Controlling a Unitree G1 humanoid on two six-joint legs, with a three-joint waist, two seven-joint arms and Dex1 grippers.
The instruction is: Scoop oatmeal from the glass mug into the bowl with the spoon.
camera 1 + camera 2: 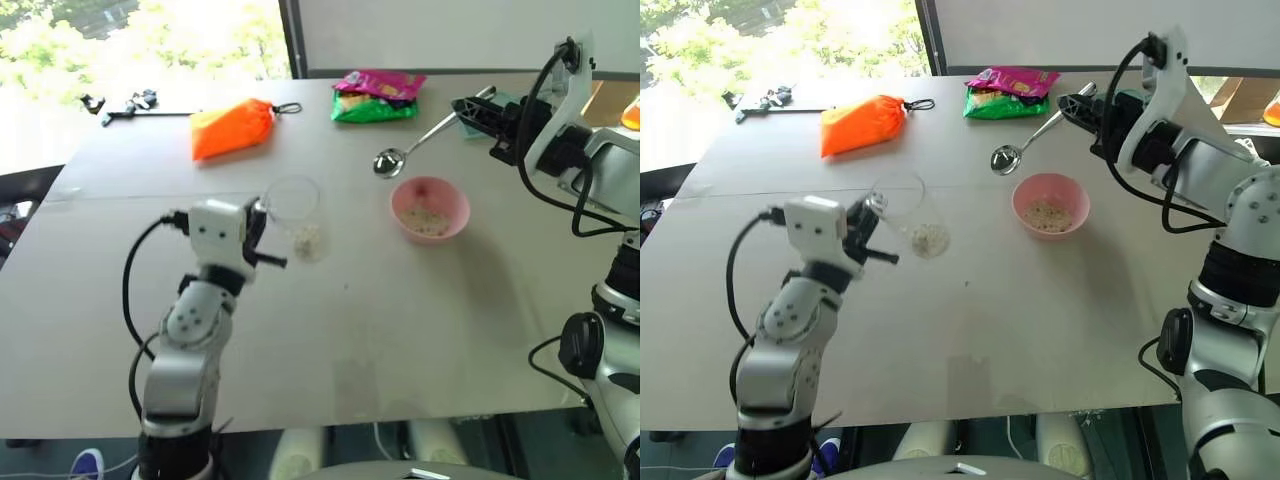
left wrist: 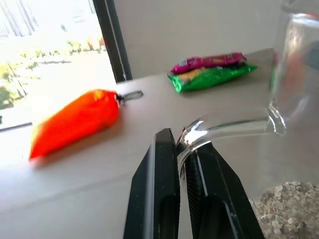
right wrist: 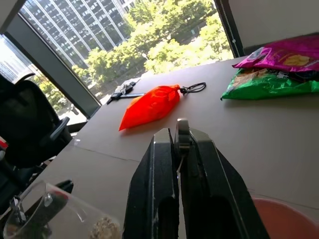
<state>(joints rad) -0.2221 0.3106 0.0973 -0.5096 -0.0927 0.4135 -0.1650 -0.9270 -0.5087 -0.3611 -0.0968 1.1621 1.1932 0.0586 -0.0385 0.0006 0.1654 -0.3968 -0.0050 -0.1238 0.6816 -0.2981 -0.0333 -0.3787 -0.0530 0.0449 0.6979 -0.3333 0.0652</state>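
Nearest, the left gripper (image 2: 180, 164) is seen clamped on the curved handle of the glass mug (image 1: 295, 208), fingers pressed together around the clear glass loop. The mug is held tilted, and its shadow lies on the grey table (image 1: 380, 330) just below. Oatmeal (image 1: 307, 240) is gathered in the mug's lower part as a pale flaky clump. Slightly further and to the right, the pink bowl (image 1: 430, 208) is set on the table, well apart from the mug, with a few flakes scattered in its bottom. Beyond the bowl, the spoon (image 1: 412, 145) is held raised by the right gripper (image 1: 472, 108), whose fingers are closed tight on the end of the thin handle; the spoon's oval end hangs above the table just behind the bowl's far-left rim. Further back, an orange pouch (image 1: 232, 127) with a black loop is laid on the table, and a green and pink snack bag (image 1: 376, 97) is placed near the far edge. At the far left corner, a small dark tool (image 1: 125, 104) is seen by the window.
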